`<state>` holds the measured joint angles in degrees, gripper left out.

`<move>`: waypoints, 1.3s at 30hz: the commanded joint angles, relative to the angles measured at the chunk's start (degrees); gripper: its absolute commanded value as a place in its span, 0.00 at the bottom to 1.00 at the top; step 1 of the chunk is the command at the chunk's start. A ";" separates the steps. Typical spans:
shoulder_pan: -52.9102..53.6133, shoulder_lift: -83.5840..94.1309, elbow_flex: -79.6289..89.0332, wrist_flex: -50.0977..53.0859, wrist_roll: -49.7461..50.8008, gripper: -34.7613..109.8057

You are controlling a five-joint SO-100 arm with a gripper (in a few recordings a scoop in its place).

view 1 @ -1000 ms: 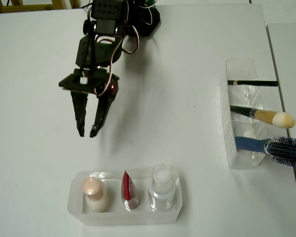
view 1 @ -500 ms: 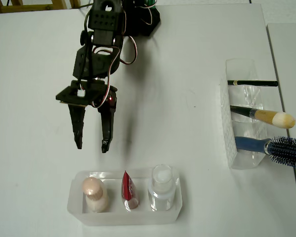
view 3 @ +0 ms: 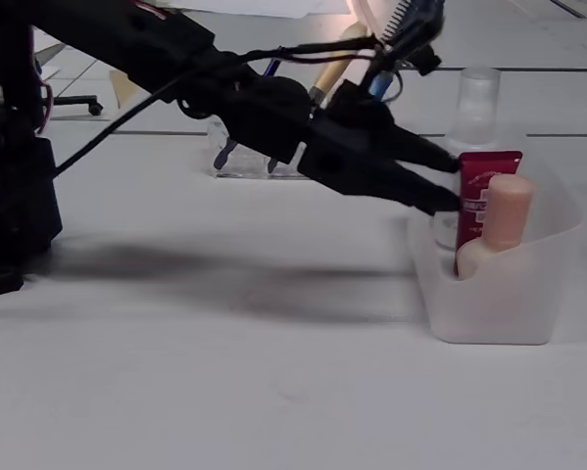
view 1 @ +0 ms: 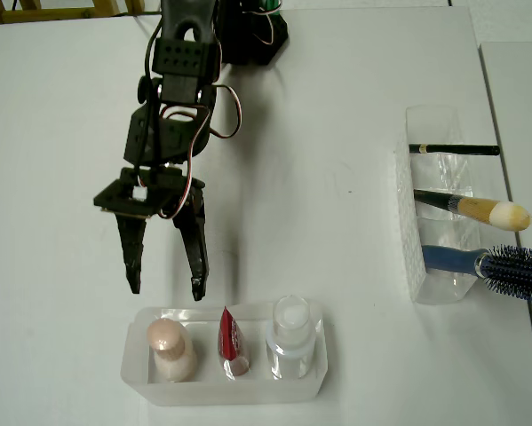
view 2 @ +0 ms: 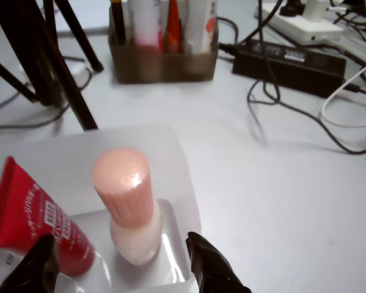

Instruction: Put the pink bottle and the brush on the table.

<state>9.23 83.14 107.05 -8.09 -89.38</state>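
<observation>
The pink bottle [view 1: 168,348] stands upright in the left slot of a clear tray [view 1: 226,392] on the white table [view 1: 337,89]. My gripper [view 1: 165,289] is open just above the tray's far rim, fingertips pointing at the bottle and spread wider than it. In the wrist view the pink bottle [view 2: 124,207] sits between my two fingertips, gripper [view 2: 118,239] not touching it. From the fixed view the gripper [view 3: 448,184] tips are level with the pink bottle [view 3: 504,220] cap, just left of it. The brush [view 1: 479,210] lies in a clear holder [view 1: 418,222] at the right.
A red tube [view 1: 233,342] and a clear bottle [view 1: 290,335] share the tray, right of the pink bottle. The holder also carries a thin black stick [view 1: 452,149] and a blue hairbrush [view 1: 505,266]. The arm's base [view 1: 248,35] is at the top.
The gripper has travelled down the overhead picture toward the tray. Its fingers have spread wider apart.
</observation>
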 commanded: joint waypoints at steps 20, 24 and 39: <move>0.62 -12.57 -15.47 -5.98 -6.15 0.51; 0.62 -15.12 -17.75 -7.21 -6.68 0.51; -0.18 -23.64 -23.29 -13.10 -7.03 0.52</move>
<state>9.23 58.36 86.48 -19.42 -95.89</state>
